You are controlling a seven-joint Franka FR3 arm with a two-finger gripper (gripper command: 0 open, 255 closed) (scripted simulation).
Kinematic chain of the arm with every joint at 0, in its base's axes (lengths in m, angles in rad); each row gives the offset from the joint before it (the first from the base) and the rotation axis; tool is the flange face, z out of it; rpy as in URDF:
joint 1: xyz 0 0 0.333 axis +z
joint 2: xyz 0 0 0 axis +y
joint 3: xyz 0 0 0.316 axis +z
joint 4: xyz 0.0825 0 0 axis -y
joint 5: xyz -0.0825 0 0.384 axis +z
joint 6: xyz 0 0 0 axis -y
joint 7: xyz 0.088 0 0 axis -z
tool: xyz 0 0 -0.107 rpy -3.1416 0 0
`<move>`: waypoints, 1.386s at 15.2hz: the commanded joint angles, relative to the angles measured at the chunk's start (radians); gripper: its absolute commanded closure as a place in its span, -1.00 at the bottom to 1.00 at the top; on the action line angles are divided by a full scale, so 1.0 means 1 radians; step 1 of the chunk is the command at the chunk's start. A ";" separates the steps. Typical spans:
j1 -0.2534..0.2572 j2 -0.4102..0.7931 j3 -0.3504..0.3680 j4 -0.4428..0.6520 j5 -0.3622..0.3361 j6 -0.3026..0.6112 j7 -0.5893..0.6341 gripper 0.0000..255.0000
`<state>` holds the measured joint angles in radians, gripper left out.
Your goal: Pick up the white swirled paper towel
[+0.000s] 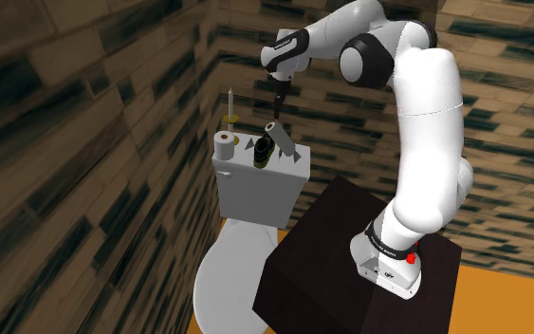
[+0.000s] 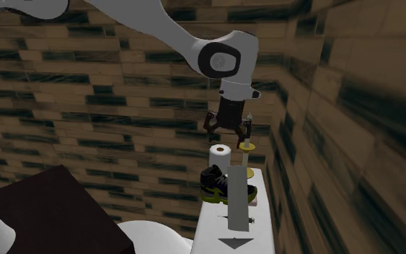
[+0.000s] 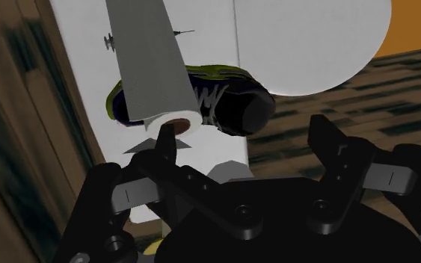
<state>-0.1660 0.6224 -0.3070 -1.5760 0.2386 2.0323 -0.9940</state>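
The white paper towel roll (image 1: pixel 223 145) stands slanted on the toilet tank's lid (image 1: pixel 288 174), also seen as the roll (image 2: pixel 221 155). My black gripper (image 2: pixel 229 133) hangs a little above it, fingers apart, holding nothing. In the shoulder view the gripper (image 1: pixel 276 101) hovers above the tank. From the wrist, the roll (image 3: pixel 152 67) stretches away from its brown core end, which lies just beyond one fingertip (image 3: pixel 164 142). The gripper (image 3: pixel 246 131) is open and does not touch the roll.
A black shoe with yellow-green trim (image 2: pixel 226 186) lies beside the roll. A thin upright stick on a yellow base (image 2: pixel 248 153) stands close by. Brick-patterned walls (image 1: pixel 84 142) hem the toilet (image 1: pixel 231 275); the dark stand (image 1: pixel 340 256) adjoins it.
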 commanded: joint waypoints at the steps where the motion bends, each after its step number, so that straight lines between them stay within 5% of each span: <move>1: -0.025 0.093 0.012 0.101 0.007 -0.021 -0.021 -1.00; 5: -0.078 0.290 0.034 0.349 0.009 -0.093 -0.048 -1.00; 15: -0.085 0.354 0.044 0.357 0.020 -0.037 -0.052 -1.00; 16: -0.085 0.353 0.044 0.356 0.020 -0.037 -0.052 1.00; 21: -0.085 0.353 0.044 0.355 0.020 -0.036 -0.052 1.00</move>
<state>-0.2509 0.9751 -0.2628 -1.2209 0.2583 1.9960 -1.0463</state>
